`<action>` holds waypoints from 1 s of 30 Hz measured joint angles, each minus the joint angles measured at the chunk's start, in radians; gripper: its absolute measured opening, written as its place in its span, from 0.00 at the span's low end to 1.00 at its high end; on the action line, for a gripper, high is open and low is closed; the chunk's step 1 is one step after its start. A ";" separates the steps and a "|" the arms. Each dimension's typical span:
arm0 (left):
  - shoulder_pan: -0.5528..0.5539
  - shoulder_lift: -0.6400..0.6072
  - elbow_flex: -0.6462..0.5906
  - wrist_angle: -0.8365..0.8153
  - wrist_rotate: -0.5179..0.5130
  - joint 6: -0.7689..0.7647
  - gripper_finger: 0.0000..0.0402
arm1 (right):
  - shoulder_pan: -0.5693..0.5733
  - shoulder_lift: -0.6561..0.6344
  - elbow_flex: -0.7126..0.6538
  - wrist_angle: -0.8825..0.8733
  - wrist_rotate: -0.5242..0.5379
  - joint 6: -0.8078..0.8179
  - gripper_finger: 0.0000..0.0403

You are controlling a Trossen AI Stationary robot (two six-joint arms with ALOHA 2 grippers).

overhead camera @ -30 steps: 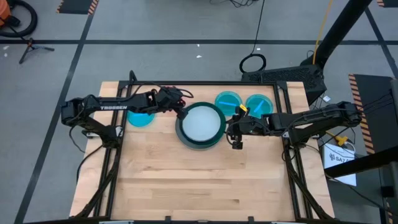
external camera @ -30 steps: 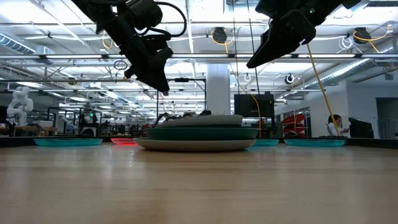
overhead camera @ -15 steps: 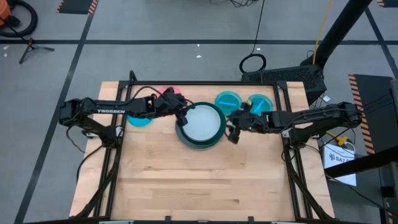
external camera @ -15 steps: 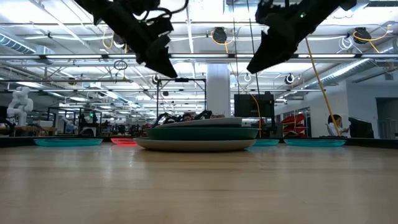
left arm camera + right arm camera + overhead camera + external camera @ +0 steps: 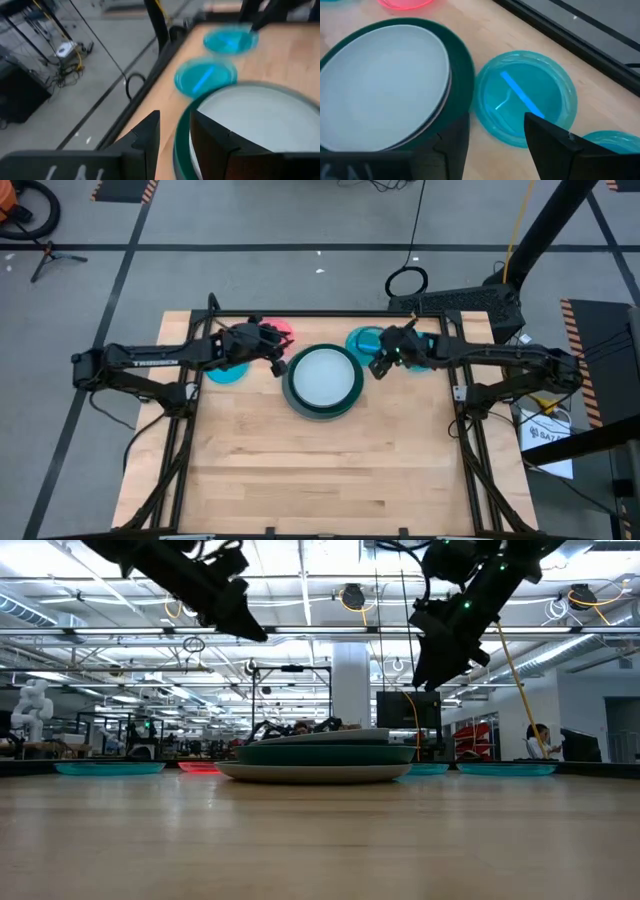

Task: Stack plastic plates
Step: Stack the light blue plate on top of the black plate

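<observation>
1. The plastic plates are partly gathered: a stack stands at the middle back of the bench, with a grey plate at the bottom, a dark green plate above it and a pale blue plate on top. The low view shows more thin layers between, but I cannot tell them apart.
2. Four small plates lie loose, so I judge the task a little over half done: a bright blue plate just right of the stack, a second blue plate beyond it, a third blue plate to the left, and a pink-red plate behind the left arm.
3. The right gripper hovers above the nearest blue plate, its fingers apart and holding nothing.
4. The left gripper hangs by the stack's left rim, its fingers a narrow gap apart and empty.
5. The high view gives the layout; only the low view shows both grippers well above the bench; only the wrist views show the finger gaps.
</observation>
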 joint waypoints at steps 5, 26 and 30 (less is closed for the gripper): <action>-0.013 -0.100 -0.022 0.029 0.000 0.011 0.28 | -0.031 0.024 0.031 -0.023 -0.023 -0.029 0.45; -0.015 -0.170 -0.020 0.037 0.002 0.156 0.28 | 0.118 0.419 0.038 0.347 -0.150 -0.123 0.45; -0.014 -0.170 -0.020 0.015 0.002 0.160 0.28 | 0.116 0.438 0.037 0.389 -0.151 -0.123 0.45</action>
